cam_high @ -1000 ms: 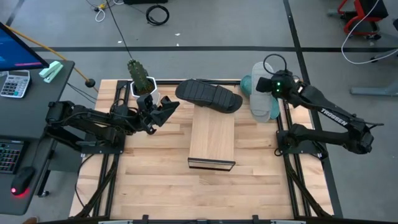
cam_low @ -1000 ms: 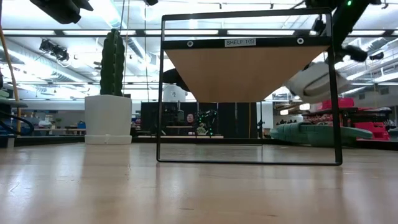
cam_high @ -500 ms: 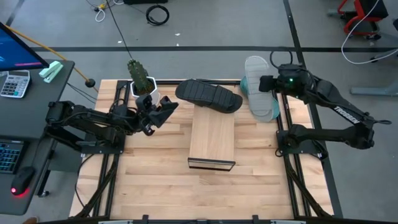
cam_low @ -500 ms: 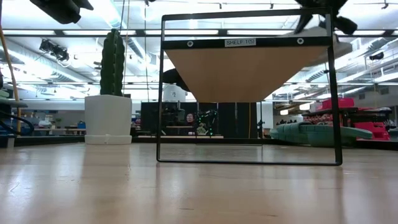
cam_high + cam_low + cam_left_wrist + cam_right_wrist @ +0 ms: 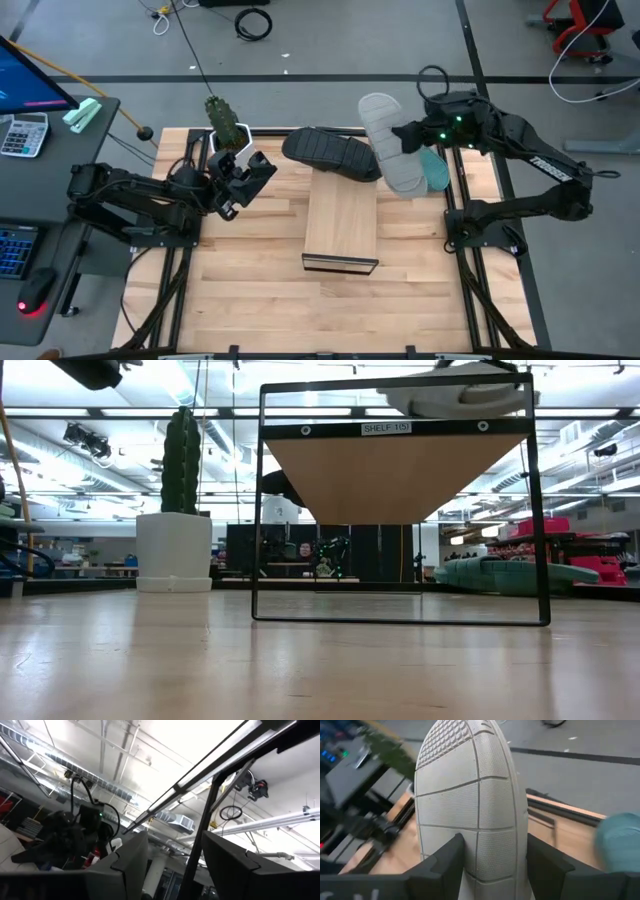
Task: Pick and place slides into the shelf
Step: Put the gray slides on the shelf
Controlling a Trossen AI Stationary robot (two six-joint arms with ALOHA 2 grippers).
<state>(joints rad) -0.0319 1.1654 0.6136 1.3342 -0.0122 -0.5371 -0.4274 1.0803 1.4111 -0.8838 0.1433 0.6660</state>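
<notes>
1. High view: we see a cactus in a white pot (image 5: 226,128) at the tabletop's (image 5: 250,290) far edge, near the left gripper (image 5: 247,176), which hangs above the wood; its fingers stand apart, holding nothing.
2. We see the shelf (image 5: 341,222) in the middle, with the black slide (image 5: 334,153) lying across its far end.
3. We see the right gripper (image 5: 403,137) with its fingers clamped on the light grey slide (image 5: 385,140), sole up, lifted beside the black one and partly covering the teal slide (image 5: 436,168).
4. The grey sole shows a fine dotted texture with grooved panels.
</notes>
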